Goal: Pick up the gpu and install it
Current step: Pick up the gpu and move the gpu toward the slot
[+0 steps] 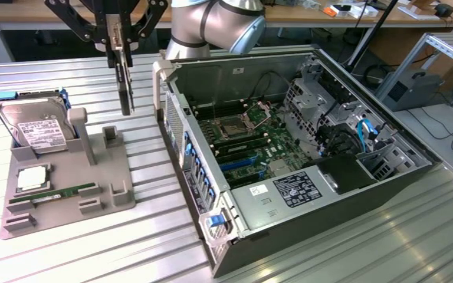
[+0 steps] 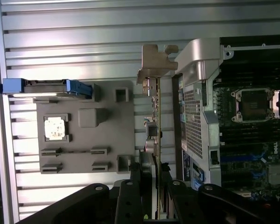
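Nearest, the open computer case (image 1: pixel 368 183) is seen lying on the worktop (image 1: pixel 384 253), its blue card slots unfilled. Beside it, a hard drive (image 1: pixel 33 127) is carried by the gray tray (image 1: pixel 116 188). Further back, the gpu (image 1: pixel 125 91) is held on edge, clamped in the claw (image 1: pixel 122 53), clear of the worktop between tray and case. Pickup is judged done, installation not yet.
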`<control>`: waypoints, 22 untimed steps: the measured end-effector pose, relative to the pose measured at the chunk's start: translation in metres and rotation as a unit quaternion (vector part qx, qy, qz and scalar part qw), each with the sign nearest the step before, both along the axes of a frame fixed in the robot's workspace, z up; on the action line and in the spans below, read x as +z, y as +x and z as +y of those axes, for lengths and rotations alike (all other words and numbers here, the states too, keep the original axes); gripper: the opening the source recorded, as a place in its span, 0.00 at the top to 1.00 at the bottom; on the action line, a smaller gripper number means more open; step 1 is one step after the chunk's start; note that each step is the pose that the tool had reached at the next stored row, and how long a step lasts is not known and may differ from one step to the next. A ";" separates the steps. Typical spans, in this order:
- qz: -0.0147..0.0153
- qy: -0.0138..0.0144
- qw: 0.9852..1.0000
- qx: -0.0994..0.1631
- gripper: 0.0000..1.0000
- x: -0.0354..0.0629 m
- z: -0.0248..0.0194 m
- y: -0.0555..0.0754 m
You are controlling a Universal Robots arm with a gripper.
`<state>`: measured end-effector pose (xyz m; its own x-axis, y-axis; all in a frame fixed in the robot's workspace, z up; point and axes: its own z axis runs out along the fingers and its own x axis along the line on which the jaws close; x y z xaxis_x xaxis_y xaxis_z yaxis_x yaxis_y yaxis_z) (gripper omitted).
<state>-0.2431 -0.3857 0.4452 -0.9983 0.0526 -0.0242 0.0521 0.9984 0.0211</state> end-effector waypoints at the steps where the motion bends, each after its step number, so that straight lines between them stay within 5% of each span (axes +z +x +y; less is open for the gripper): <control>1: 0.000 0.000 1.000 0.000 0.73 0.0000 0.0000 0.000; 22: 0.000 -0.003 1.000 0.000 0.73 0.0000 0.0000 0.014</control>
<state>-0.2292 -0.3857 0.4451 -0.9983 0.0525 -0.0245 0.0521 0.9985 0.0161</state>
